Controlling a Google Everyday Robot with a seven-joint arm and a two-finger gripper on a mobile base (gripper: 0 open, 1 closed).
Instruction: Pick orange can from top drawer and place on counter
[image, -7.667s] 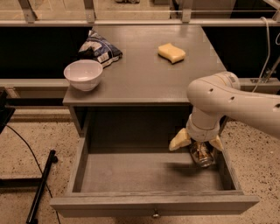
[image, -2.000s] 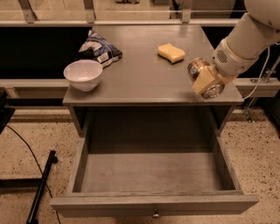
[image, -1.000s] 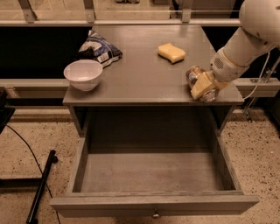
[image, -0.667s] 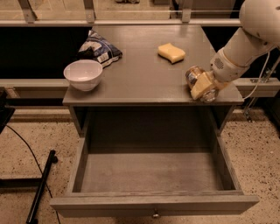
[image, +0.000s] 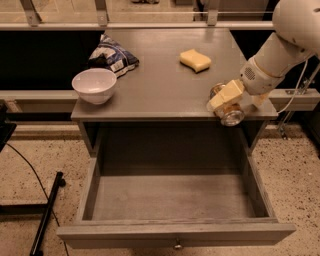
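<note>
Raised out of the top drawer (image: 170, 197) since the earliest frame, the hand (image: 233, 104) is now seen at the front right edge of the table (image: 160, 80), letting go of the orange can (image: 232, 117). The can is on its side, long axis pointed toward the viewer, silver end jutting past the edge. Whether it is touching the table cannot be told.

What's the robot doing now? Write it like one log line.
gripper at counter front-right edge | fingers letting go of orange can | top drawer open
</note>
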